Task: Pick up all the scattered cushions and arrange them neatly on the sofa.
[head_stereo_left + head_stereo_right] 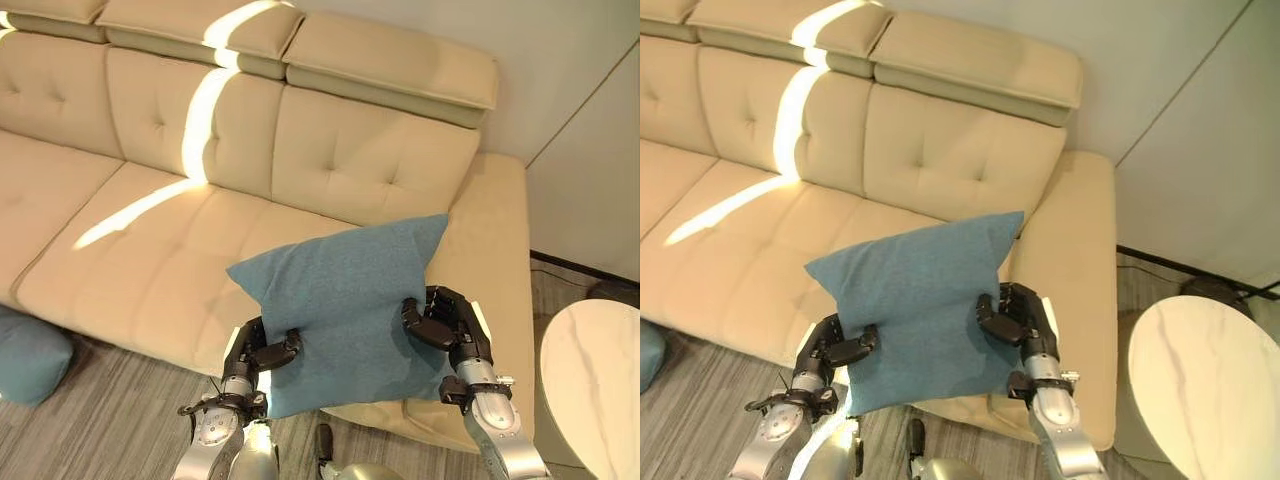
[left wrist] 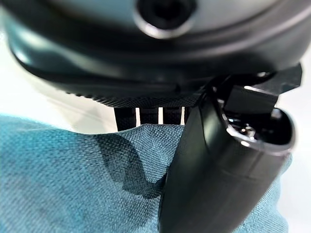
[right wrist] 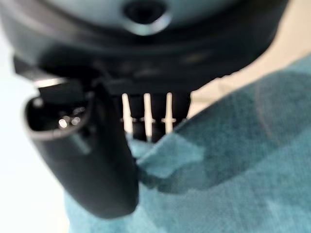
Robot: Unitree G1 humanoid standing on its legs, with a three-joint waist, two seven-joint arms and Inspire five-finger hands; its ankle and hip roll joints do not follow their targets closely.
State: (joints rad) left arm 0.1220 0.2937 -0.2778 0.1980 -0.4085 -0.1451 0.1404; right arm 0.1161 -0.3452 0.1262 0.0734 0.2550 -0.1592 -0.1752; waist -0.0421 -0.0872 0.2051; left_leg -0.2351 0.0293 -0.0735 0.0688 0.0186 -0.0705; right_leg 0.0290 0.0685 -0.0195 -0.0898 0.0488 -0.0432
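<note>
**Blue cushion held in both hands over the sofa's front edge**

The blue cushion (image 1: 345, 310) is being held up between our two hands, above the front of the cream sofa (image 1: 150, 250), at its right end near the armrest (image 1: 495, 260). Our left hand (image 1: 262, 352) is gripping the cushion's lower left edge, with the thumb lying across the front of the fabric and the fingers going behind it. Our right hand (image 1: 445, 322) is gripping the right edge in the same way, its thumb pressing on the front face. In the left wrist view the thumb (image 2: 218, 174) is resting on the blue cloth, and the fingers (image 2: 150, 115) are disappearing behind the cushion's edge, so we are seeing little more than their bases. The right wrist view is showing the same: the thumb (image 3: 97, 160) on the cloth, the fingers (image 3: 155, 116) tucked behind a fold.

The cushion is covering the seat behind it, so we cannot tell whether its far corner is touching the sofa. A second blue cushion (image 1: 28, 355) is lying on the floor (image 1: 110, 420) at the left, cut off by the picture's edge. A round pale surface (image 1: 1200, 380) is standing at the right, also cut off.
</note>
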